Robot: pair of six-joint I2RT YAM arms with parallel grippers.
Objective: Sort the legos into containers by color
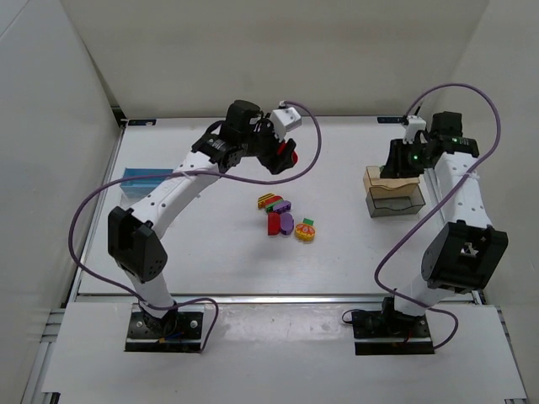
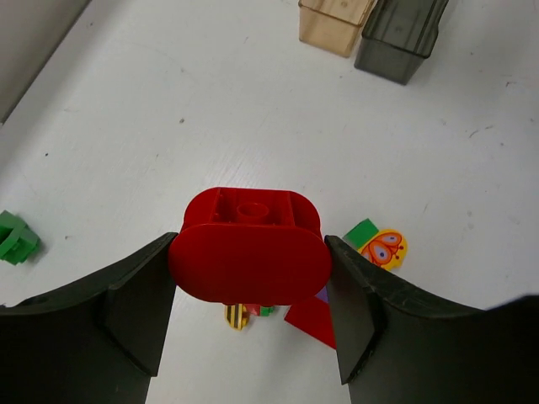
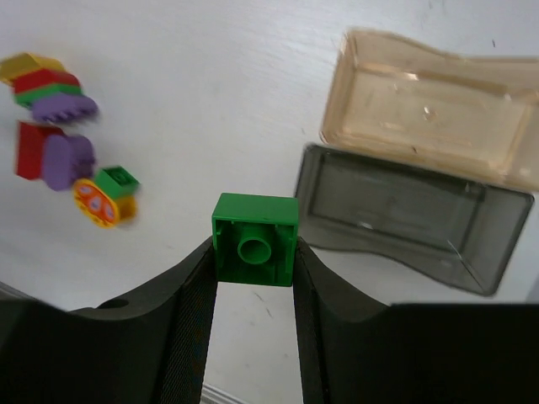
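Tan container (image 3: 421, 118) touching dark container (image 3: 396, 210), side by side.

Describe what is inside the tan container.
Nothing shows inside the tan container: the right wrist view shows only its bare floor. Its right end runs past the picture's edge, so that part cannot be checked.

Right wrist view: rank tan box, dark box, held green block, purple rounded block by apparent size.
Tan translucent box, dark clear box: alike, unranked.
Green square block, inflated by nearness.
Purple rounded block.
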